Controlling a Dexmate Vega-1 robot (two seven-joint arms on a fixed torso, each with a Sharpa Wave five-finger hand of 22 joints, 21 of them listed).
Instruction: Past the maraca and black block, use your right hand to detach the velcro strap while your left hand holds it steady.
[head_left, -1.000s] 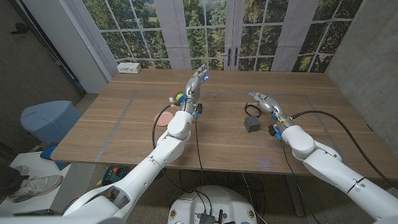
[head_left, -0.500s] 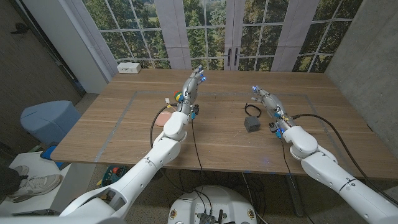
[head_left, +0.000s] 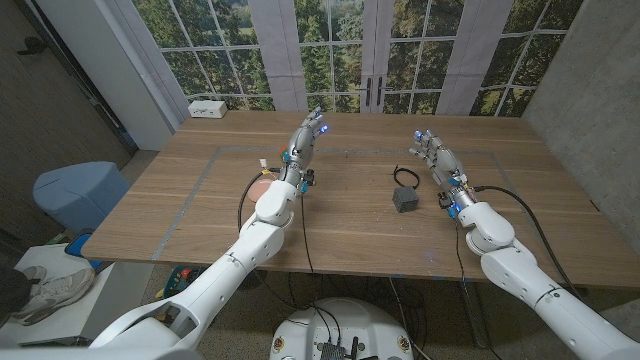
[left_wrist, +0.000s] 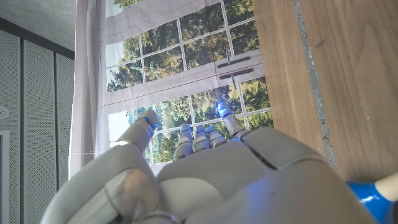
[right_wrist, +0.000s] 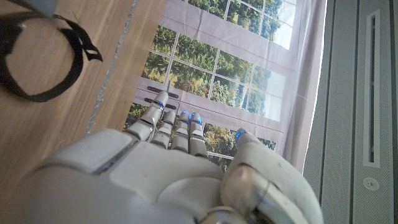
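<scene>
A black velcro strap, closed in a loop, lies on the wooden table just beyond the dark block. In the right wrist view the strap lies untouched off to one side of the fingertips. My right hand hovers to the right of the strap, fingers spread, holding nothing. My left hand is raised over the table's left-centre, fingers straight and apart, empty. The pink maraca lies beside my left forearm, partly hidden.
A white box sits at the table's far left corner. A small multicoloured object lies close to my left wrist. Grey tape lines mark a rectangle on the table. A blue bin stands on the floor at left.
My right hand has moved away from the strap, rightward and farther from me, and its fingers have straightened. My left hand has drifted slightly farther out, still raised.
</scene>
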